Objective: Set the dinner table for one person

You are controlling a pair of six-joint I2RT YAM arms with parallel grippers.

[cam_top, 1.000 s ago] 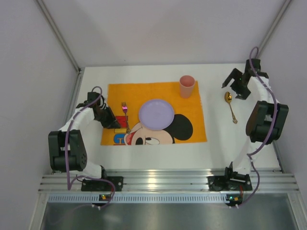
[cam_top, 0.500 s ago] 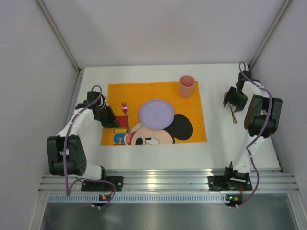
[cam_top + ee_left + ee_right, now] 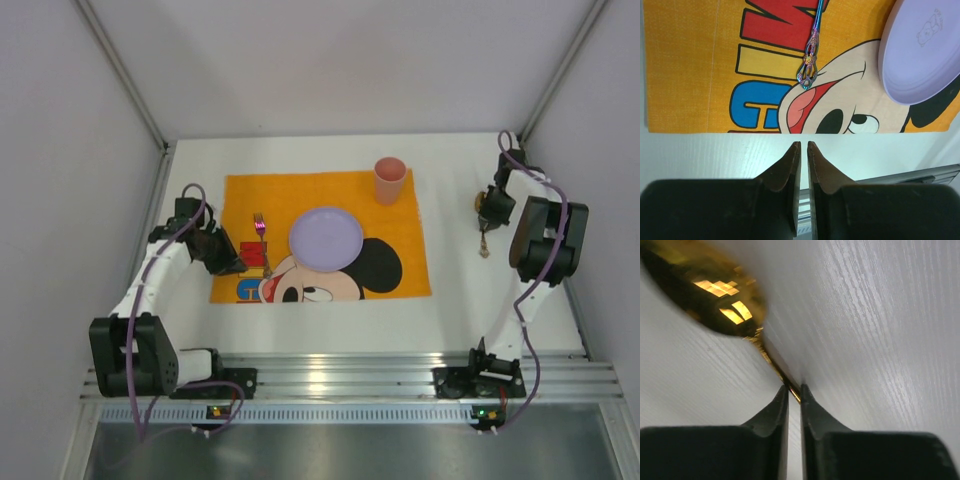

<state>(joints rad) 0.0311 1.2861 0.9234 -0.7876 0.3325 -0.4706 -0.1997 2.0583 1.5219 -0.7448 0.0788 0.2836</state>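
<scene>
Jaws, right arm: the right gripper [image 3: 794,390] is closed on the thin gold stem of the spoon [image 3: 715,297]. The stem passes between the two fingertips at the neck, just behind the bowl. Both tips are down at the white dinner table [image 3: 880,315]. I cannot tell whether the spoon rests on the surface or is lifted clear of it.

Jaws, left arm: the left gripper [image 3: 801,145] is closed to a hairline slit with nothing in it. It hangs over bare table [image 3: 715,150] just off the near edge of the orange placemat [image 3: 685,75]. The end of the fork [image 3: 810,60] lies ahead of it on the cloth, apart from the tips.

Relation governing the next move: in the wrist view the bowl lies ahead of the right jaws and to their left. The stem runs diagonally back into the grip. From above, the spoon [image 3: 484,240] lies lengthwise far to near, bowl end away from the arm bases. The rest of the handle trails out of the right gripper [image 3: 487,212] toward the near edge.

Position: the spoon is on the right part of the table [image 3: 450,320], well apart from the right edge of the placemat [image 3: 250,195]. The plate [image 3: 326,237] sits mid-cloth and the cup [image 3: 389,180] at the far right corner. The fork [image 3: 262,245] lies left of the plate.

Judgement: the right arm is the nearer and has the grip. The spoon's place is probably right of the plate, so the carry would run leftward with the long axis unchanged.
</scene>
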